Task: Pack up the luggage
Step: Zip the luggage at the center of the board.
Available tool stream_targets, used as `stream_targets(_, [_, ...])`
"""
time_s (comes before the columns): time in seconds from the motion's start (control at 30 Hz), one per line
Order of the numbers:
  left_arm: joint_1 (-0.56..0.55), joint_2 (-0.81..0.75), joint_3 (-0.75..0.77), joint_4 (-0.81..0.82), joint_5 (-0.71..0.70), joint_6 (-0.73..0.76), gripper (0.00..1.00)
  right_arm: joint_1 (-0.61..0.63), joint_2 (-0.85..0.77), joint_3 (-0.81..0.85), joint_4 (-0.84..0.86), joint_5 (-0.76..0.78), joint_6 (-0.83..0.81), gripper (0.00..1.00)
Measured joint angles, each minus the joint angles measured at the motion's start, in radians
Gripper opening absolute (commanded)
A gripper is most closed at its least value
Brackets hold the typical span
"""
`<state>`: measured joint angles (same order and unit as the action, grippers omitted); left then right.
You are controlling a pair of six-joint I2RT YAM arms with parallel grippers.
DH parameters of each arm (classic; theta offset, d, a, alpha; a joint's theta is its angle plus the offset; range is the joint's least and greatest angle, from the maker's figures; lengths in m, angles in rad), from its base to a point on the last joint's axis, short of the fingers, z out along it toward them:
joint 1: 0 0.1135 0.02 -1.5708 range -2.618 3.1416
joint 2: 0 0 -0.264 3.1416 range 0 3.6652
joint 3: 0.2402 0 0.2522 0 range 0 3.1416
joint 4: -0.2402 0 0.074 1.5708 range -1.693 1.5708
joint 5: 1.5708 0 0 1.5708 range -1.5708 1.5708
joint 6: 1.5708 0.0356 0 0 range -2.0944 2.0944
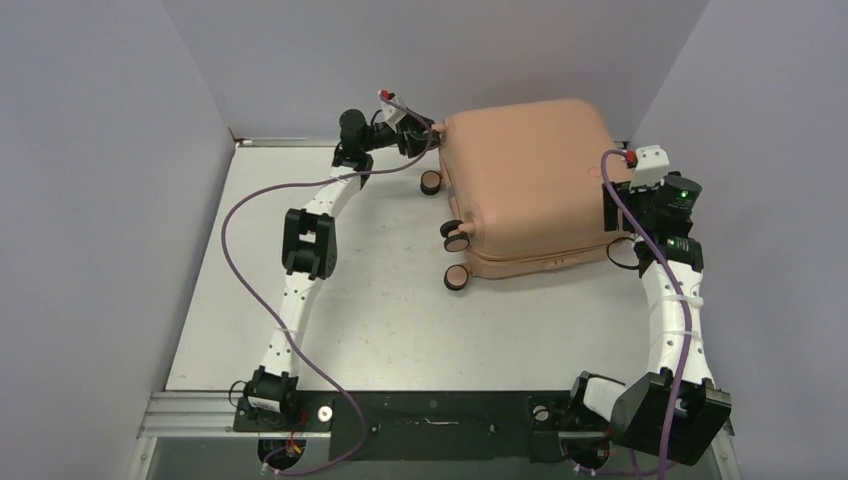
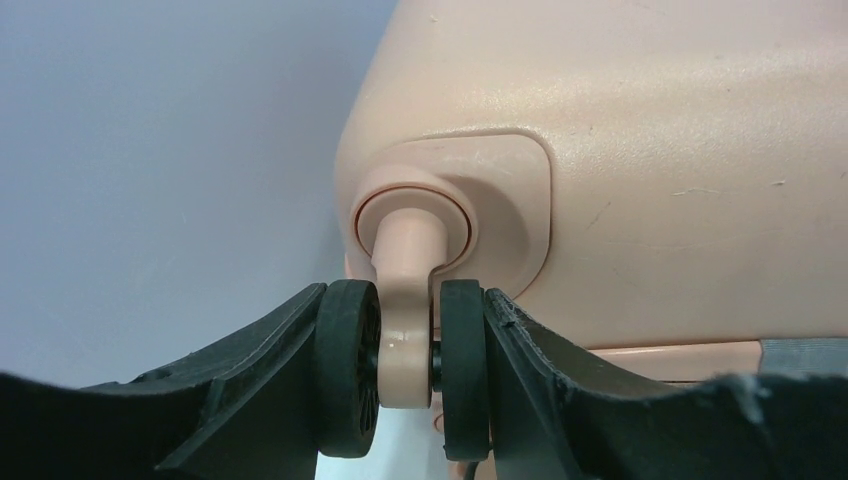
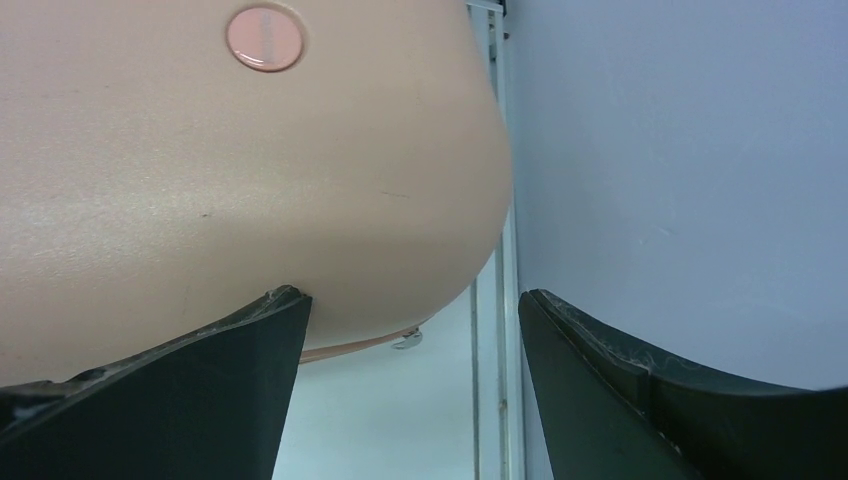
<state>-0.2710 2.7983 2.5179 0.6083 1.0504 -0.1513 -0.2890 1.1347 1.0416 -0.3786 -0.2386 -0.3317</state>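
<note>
The peach-pink luggage [image 1: 530, 180] lies closed on its broad side at the back right of the table, wheels pointing left. My left gripper [image 1: 428, 136] is at its far left corner. In the left wrist view my left gripper [image 2: 405, 368] is shut on the twin caster wheel [image 2: 348, 365], a finger pressed against each black tyre, with the shell [image 2: 650, 200] behind. My right gripper [image 1: 612, 208] stands open at the luggage's right end. In the right wrist view my right gripper [image 3: 412, 330] has its left finger against the shell [image 3: 250, 180] under the round logo [image 3: 265, 38], the right finger free.
Grey-violet walls close in the table [image 1: 380, 320] at left, back and right. The right wall [image 3: 680, 180] is right next to my right finger. Further wheels [image 1: 456, 237] stick out on the luggage's left side. A zipper pull [image 3: 407, 340] hangs under the shell.
</note>
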Motion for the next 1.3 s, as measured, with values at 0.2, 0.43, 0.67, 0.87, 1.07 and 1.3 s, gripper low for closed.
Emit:
stream_targets(0.2, [0.015,-0.029,-0.071,0.053,-0.006,-0.143,0.0,-0.006,0.002,0.0,0.04,0.075,-0.012,0.81])
stream_targets(0.43, [0.061,-0.183,-0.361,0.183,0.031,-0.324,0.0,-0.046,0.048,0.008,0.101,0.164,0.026,0.81])
stream_targets(0.67, [0.117,-0.307,-0.583,0.268,0.047,-0.37,0.0,-0.051,0.188,0.079,0.162,0.269,0.092,0.81])
stream_targets(0.87, [0.178,-0.333,-0.631,0.294,0.087,-0.38,0.0,-0.051,0.268,0.089,0.183,0.143,0.035,0.81])
stream_targets(1.07, [0.242,-0.334,-0.631,0.3,0.127,-0.389,0.0,-0.052,0.261,0.039,0.175,-0.105,-0.111,0.8])
stream_targets(1.3, [0.291,-0.359,-0.697,0.378,0.137,-0.435,0.0,-0.051,0.263,-0.087,0.105,-0.385,-0.282,0.79])
